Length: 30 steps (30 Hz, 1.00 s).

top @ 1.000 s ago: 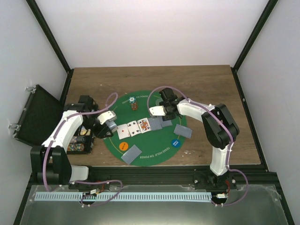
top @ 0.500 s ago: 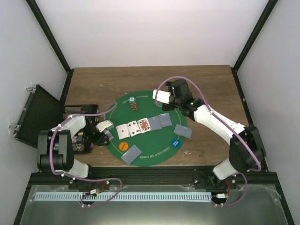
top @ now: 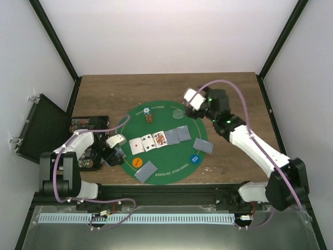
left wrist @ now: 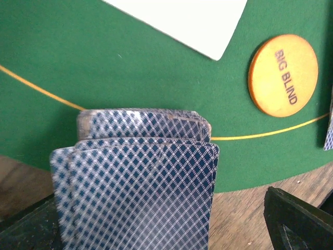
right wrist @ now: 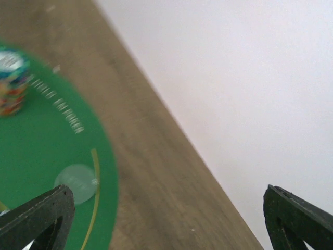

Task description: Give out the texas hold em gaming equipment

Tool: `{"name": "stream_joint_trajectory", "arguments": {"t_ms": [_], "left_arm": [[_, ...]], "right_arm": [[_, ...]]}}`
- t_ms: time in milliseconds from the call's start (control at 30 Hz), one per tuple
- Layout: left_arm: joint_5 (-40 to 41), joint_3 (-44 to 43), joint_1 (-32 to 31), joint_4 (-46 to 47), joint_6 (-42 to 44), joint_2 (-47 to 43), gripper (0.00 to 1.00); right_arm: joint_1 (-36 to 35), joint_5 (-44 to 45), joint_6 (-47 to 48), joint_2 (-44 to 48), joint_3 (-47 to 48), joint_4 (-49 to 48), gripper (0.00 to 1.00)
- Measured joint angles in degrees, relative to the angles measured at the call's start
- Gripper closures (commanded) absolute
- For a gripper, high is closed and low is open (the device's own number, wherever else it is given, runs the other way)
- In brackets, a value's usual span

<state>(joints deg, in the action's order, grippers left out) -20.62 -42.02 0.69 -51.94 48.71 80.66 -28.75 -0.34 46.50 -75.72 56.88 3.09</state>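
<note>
Left end effector point(top: 116, 152) sits at the mat's point(top: 170, 160) left edge, with a deck point(left wrist: 140, 172) between its black fingers point(left wrist: 294, 219). A strip of wood shows between the deck and one finger, and the grip itself is cut off below, so we cannot tell whether it clamps. The deck's backs carry a fine blue-and-pale diamond print, with rounded corners and slightly fanned edges. Past it on the matte green mat lies a round orange disc point(left wrist: 283, 74) stamped BIG BLIND, just inside a thin yellow ring line, and a white card point(left wrist: 192, 21) cut off at the top. Right end effector point(right wrist: 166, 224) hangs over the mat's far right rim, spread wide with nothing between. Its view is blurred: we make out a pale disc point(right wrist: 77, 182) on the ring line, a multicoloured chip stack point(right wrist: 11, 78), unreadable lettering and the brown grained worktop point(right wrist: 156, 156).
</note>
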Motion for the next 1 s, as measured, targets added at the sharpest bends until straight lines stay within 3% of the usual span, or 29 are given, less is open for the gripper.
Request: {"name": "stream_joint_trajectory", "arguments": {"t_ms": [100,300,433,567,833,1000], "left_arm": [[-0.42,-2.69,0.44,-1.92,0.42,-1.51,0.00],[-6.14,-15.93,0.46,-6.69,-0.26,-3.08,0.01],[-8.52,-21.55,0.46,-2.45,-5.53,-3.85,0.00],[-2.23,-16.83,1.07,14.53,-15.74,-4.90,0.00],[20.37,3.63,3.19,58.86,-34.64,-3.72,0.01],[23.58,10.08,3.82,73.42,-41.59,-1.77,0.00]], "right_arm": [[5.84,-2.80,-8.35,3.89,-0.09,-3.06,0.00],[21.55,-8.04,-26.01,11.91,-5.03,-9.73,0.00],[32.11,-11.69,-36.52,14.99,-11.76,-14.67,0.00],[38.03,-12.70,-43.12,16.31,-21.27,-21.49,0.00],[38.16,-15.17,-46.90,13.38,-36.92,-37.90,0.00],[38.16,-17.51,-48.48,7.89,-43.74,-50.14,0.00]]}}
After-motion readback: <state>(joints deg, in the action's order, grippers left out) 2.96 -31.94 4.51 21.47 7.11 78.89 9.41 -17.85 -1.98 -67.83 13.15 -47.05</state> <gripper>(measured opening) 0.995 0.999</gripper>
